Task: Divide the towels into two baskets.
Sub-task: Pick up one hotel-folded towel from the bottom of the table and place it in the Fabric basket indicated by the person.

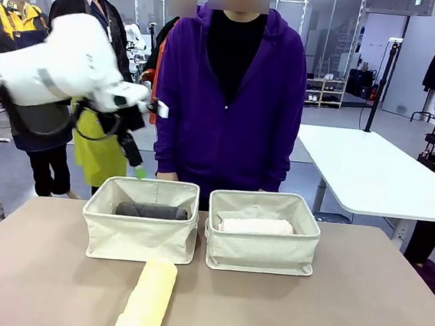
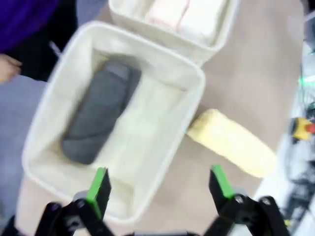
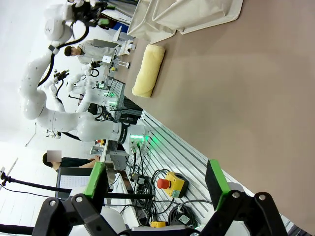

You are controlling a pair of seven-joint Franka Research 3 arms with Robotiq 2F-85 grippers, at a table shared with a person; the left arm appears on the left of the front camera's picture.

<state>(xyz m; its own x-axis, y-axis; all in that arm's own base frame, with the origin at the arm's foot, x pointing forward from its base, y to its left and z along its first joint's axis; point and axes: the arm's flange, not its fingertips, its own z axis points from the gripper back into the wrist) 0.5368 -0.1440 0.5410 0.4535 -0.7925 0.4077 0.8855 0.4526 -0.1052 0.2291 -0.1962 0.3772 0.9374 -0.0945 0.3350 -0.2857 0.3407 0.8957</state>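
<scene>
1. Front view: the left jaws hang above the far side of the left basket (image 1: 139,242), which holds the grey towel (image 1: 151,211). The white towel (image 1: 256,226) lies in the right basket (image 1: 261,253). The yellow towel (image 1: 146,299) lies on the desk (image 1: 342,314), just before the left basket.
2. Left wrist view: the left jaws are spread wide and empty over the grey towel's basket. A white towel (image 2: 167,12) lies in the other basket.
3. Right wrist view: the right jaws are released and empty, well apart from the yellow towel.

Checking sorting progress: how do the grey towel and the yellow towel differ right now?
The grey towel lies inside the left basket; the yellow towel lies on the table outside it. Grey runs side to side; yellow runs roughly front to back. Both are rolled.
</scene>
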